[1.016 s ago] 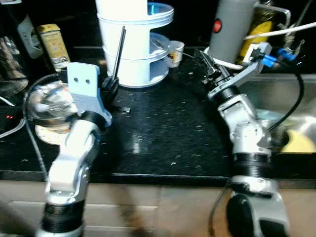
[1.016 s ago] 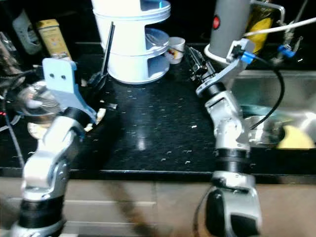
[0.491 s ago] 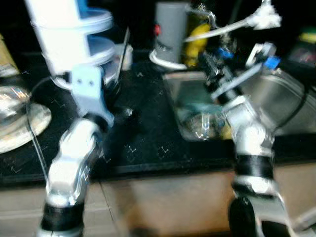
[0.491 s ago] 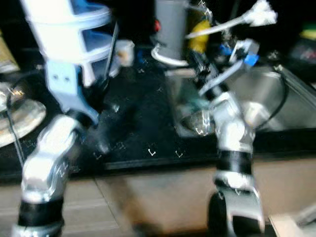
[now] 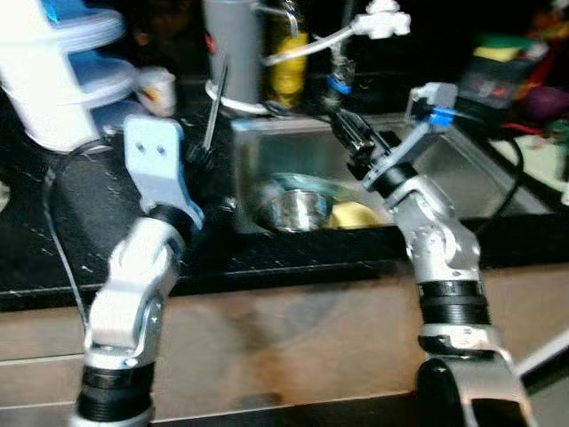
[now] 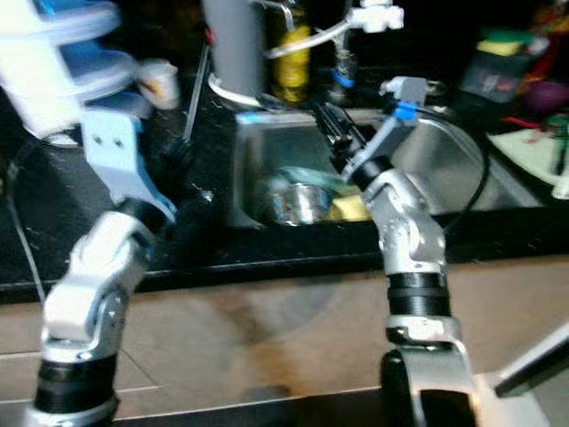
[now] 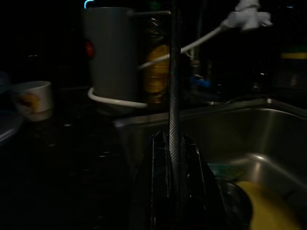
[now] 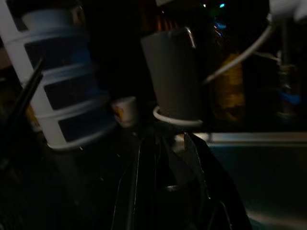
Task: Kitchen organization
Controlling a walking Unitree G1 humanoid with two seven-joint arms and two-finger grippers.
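Two pincers over the black speckled counter: left pincer clenched on one thin black rod, right pincer above the steel sink, grip state unreadable. One steel bowl and one yellow sponge lie in the sink. Right wrist view adds one white three-tier container, one small white cup, one grey cylinder.

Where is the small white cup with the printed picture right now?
The small white cup stands at the back of the black countertop, between the white tiered container and the grey cylindrical appliance.
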